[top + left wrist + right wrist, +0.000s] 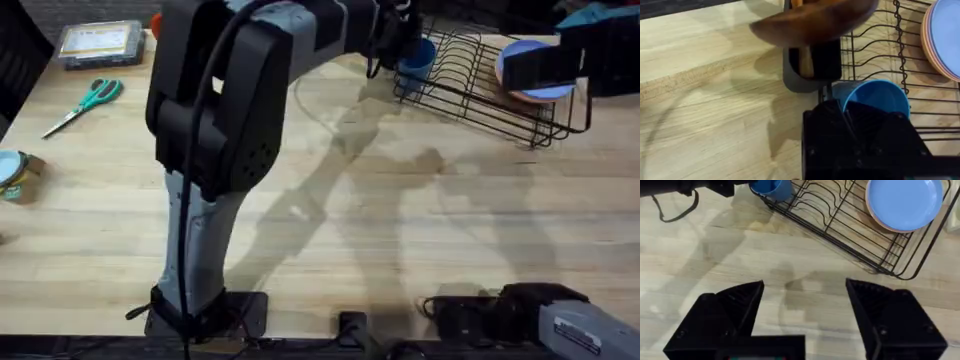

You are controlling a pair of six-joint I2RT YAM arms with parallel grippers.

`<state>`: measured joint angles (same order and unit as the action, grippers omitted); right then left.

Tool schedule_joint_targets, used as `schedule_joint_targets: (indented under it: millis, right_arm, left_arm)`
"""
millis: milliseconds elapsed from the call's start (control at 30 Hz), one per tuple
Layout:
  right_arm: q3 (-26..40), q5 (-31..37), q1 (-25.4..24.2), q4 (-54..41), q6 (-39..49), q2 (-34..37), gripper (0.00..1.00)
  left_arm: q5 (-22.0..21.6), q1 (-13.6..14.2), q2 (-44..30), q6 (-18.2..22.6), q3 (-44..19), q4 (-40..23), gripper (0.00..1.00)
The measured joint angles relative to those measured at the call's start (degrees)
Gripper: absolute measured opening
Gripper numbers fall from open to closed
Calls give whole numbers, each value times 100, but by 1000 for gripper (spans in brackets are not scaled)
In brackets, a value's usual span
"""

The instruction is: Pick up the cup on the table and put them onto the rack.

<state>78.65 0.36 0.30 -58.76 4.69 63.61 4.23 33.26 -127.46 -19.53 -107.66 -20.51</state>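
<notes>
The blue cup [415, 58] is at the left end of the black wire rack [480, 85], at the table's [400, 220] far side. My left gripper [397, 40] has reached across to it and is shut on the cup [875, 97], whose open rim shows just beyond my black fingers [827, 130]. Whether the cup rests on the rack's wires [875, 50] I cannot tell. The right gripper [805, 305] stands open over bare wood toward the table's far side, close to the rack [840, 230].
A blue plate on an orange one [535, 72] leans in the rack's right end. A dark utensil holder [812, 65] with a wooden spoon [815, 22] hangs beside the cup. Scissors [85, 105], a clear box [100, 42] and a tape roll [15, 175] lie at the left.
</notes>
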Motion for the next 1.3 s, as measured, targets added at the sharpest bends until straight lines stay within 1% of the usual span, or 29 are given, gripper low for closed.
schedule_joint_targets:
  millis: [167,200,233,600,767,1033,1200,1300]
  right_arm:
    - [0,0,0,-2,0,0,997]
    - [0,0,0,-2,0,0,997]
    - [0,0,0,-2,0,0,997]
    - [0,0,0,-2,0,0,997]
    - [0,0,0,-2,0,-1,997]
    - [0,0,0,-2,0,-2,997]
    - [2,0,0,-2,0,0,997]
    - [0,0,0,-2,0,-1,997]
  left_arm:
    - [0,0,0,0,0,0,44]
    - [-2,0,0,0,0,0,59]
    - [2,9,0,-20,0,15,148]
    - [24,29,0,-22,0,35,245]
    - [28,48,0,-23,-2,50,344]
    - [2,35,-11,-22,-2,33,399]
    - [0,35,-11,-21,-2,33,458]
    - [0,35,-11,-23,-2,33,471]
